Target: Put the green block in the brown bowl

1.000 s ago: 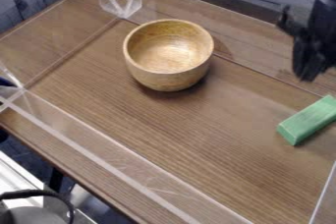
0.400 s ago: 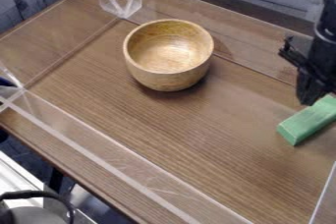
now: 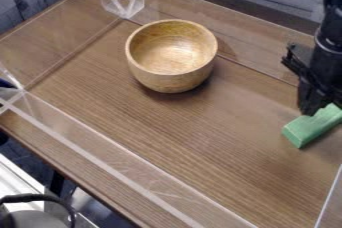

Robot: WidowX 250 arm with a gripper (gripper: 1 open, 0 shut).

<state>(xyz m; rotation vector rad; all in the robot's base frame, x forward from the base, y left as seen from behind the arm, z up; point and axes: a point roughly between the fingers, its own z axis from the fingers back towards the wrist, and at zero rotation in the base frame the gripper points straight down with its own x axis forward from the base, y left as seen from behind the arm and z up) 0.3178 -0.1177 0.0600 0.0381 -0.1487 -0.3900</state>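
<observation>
Item: green block [image 3: 309,129], lying on bench [image 3: 160,142] near its right edge, well apart from brown bowl [image 3: 171,55]. State: fingers [image 3: 314,98] pressing together at its far end; hold unconfirmed. Risk: end grip is inviting pivoting or slipping on lifting.

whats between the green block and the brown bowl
Only bare wooden tabletop lies between the green block and the brown bowl. The camera view shows nothing else on that stretch.

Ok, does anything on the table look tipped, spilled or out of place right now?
Nothing stands out. The brown bowl sits upright and empty mid-table; the green block lies flat near the right edge, with the gripper down at its far end.
</observation>
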